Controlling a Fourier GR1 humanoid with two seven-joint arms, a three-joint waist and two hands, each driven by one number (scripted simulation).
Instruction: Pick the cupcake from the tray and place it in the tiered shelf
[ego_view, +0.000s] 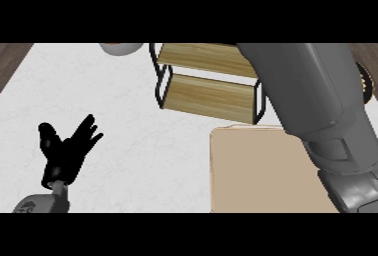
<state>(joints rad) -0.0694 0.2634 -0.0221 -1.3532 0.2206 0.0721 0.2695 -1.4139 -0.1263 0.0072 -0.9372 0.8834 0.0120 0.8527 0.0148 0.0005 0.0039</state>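
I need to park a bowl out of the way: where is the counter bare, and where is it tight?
Bare counter lies between the left hand and the shelf and tray, and up the left side. The right is crowded: the right forearm crosses over shelf and tray, and its hand is out of view.

Bright even light, faint soft shadows, no glare
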